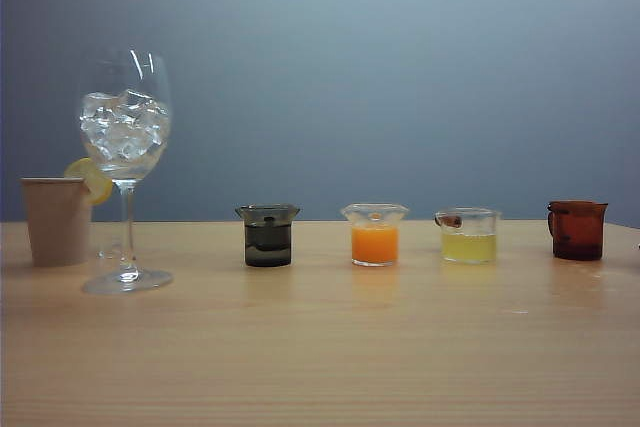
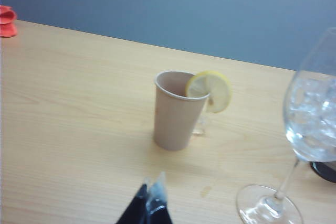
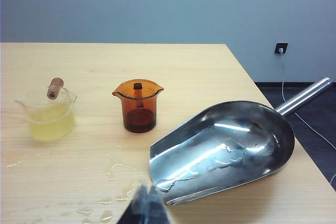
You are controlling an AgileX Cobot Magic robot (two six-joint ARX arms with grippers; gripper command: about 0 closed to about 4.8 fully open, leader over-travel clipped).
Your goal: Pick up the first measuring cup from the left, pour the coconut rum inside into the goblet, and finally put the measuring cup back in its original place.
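Sitting untouched on the surface, the measuring cup holds the coconut rum about halfway up; nothing looks started, so pick, pour and return all remain. It stands well right of the goblet, which holds ice cubes and no visible liquid. Just left of the goblet, a paper cup carries a lemon slice on its rim. Right of the goblet past the measuring cup: orange-liquid cup, yellow-liquid cup, amber cup, then a wet metal scoop. Left pincer hangs near the paper cup, tips together, empty. Right pincer sits beside the scoop, closed, empty.
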